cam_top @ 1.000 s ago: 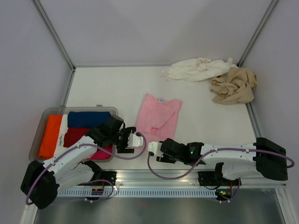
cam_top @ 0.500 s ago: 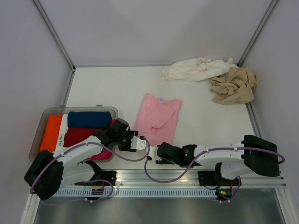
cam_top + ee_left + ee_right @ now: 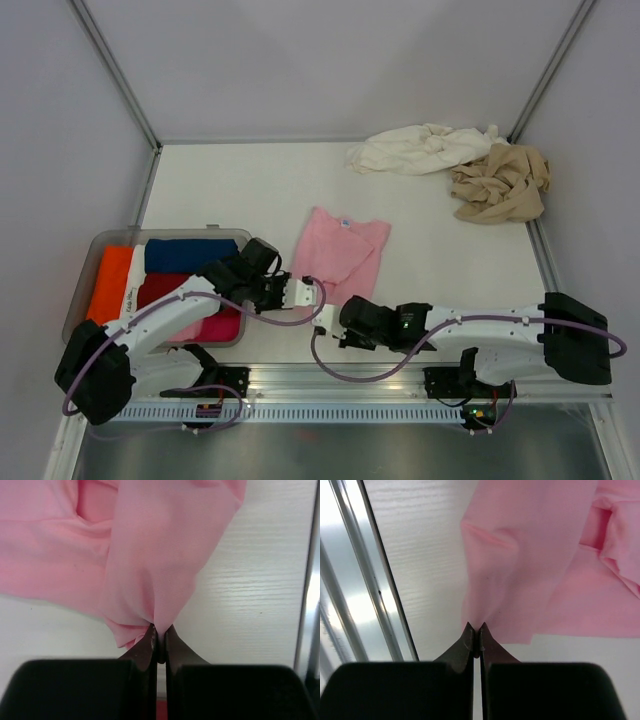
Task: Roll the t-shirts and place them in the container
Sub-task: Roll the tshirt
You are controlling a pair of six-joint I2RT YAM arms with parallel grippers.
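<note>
Pink t-shirt (image 3: 340,250) lies flat about midway across the worktop (image 3: 230,190), nearer the near edge than the far one, collar and label pointing to the far edge and one sleeve folded in over the body. Both tools hold its near hem: the left tool (image 3: 158,636) has its jaws pressed together on a pinched fold of pink cloth at the hem's left end, and the right tool (image 3: 475,634) is likewise clamped on the cloth at the right end, just beside the metal rail at the near edge. In both wrist views the fabric rises in a tent from the worktop to the jaws, so the hem is lifted a little.

The step in hand looks like the start of the roll from hem towards collar. To do it well, the two tools should probably travel together towards the far edge at the same height and pace, so the hem turns over as one straight line and the roll does not come out as a cone. A light pull apart between them would take out the slack. The pinches look thin, so a sharp tug may slip the cotton free.

A cream-white t-shirt (image 3: 420,148) and a tan-beige t-shirt (image 3: 500,183) lie crumpled in the far right corner, not yet rolled. A clear tray (image 3: 100,243) by the near left corner holds rolled garments.
</note>
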